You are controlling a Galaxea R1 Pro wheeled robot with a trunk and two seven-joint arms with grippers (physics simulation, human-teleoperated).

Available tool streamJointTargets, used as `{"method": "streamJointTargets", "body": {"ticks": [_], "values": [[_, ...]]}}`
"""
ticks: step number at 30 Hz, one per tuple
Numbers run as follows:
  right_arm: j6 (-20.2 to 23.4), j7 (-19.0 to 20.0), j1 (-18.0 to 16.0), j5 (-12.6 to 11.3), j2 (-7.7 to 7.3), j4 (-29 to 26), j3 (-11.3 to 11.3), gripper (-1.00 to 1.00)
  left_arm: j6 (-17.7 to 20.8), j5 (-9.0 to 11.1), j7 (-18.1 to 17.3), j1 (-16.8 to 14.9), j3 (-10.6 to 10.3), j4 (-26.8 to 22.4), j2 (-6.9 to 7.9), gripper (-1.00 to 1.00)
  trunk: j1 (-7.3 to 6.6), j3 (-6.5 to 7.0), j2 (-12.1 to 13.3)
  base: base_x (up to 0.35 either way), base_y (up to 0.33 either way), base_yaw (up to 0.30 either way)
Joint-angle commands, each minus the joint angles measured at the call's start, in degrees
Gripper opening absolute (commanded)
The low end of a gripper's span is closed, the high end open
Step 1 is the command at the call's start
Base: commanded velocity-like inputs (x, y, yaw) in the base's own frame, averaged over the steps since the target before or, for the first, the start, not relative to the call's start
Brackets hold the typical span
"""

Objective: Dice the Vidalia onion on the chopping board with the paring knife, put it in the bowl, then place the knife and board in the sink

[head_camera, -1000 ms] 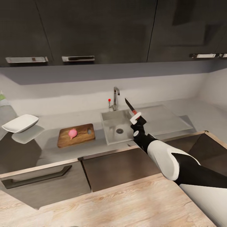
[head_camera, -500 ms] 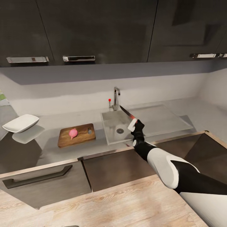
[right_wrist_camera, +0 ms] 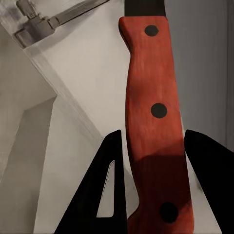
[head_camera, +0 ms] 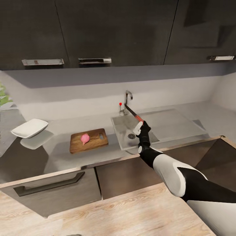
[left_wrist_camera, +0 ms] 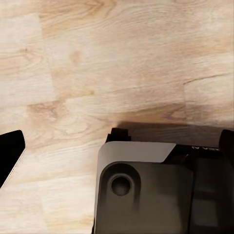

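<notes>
Right gripper (head_camera: 141,125) clamped on the paring knife (head_camera: 132,113), fingers (right_wrist_camera: 108,187) either side of its red riveted handle, blade pointing far-left over the sink (head_camera: 137,139), tip near the tap (head_camera: 127,100). Left gripper: can't tell its state; the left wrist view gives floor and robot base.

Vidalia onion (head_camera: 85,138) sits whole on the chopping board (head_camera: 88,140), on the countertop (head_camera: 55,154) just left of the sink. Bowl (head_camera: 29,127) further left, well apart from the board.

Handling, judged: knife is light, stiff and thin, so it could twist in a two-finger pinch when pressed down; hold mid-handle, as here. Onion is round, smooth and firm, likely to roll or skid under the blade; cut down through its middle. Board is rigid and flat, best grabbed by an edge or at the handle slot end.
</notes>
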Motion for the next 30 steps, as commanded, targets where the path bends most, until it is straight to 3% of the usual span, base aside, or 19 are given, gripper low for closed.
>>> {"method": "streamJointTargets", "body": {"ticks": [1,11,16,30], "values": [[-0.14,-0.17,-0.07,0.40,0.01,0.07,-0.47,-1.00,-0.40,0.47,0.04,-0.10,-0.49,0.25,-0.04,1.00,0.03,-0.12,-0.12,0.000,0.287,0.000],[-0.51,-0.02,0.00,0.39,0.01,0.10,-0.47,-1.00,-0.42,0.47,0.05,-0.07,-0.49,0.24,0.01,1.00,0.03,-0.12,-0.12,-0.012,0.287,0.000],[-2.77,0.24,0.02,0.37,0.01,0.08,-0.47,-1.00,-0.42,0.47,0.11,-0.07,-0.48,0.22,0.07,1.00,0.03,-0.12,-0.12,-0.088,0.243,0.000],[-3.21,0.28,0.02,0.37,0.01,0.15,-0.49,-1.00,-0.41,0.47,0.13,-0.06,-0.49,0.23,0.06,1.00,0.03,-0.95,-0.12,-0.015,0.028,0.095]]}}
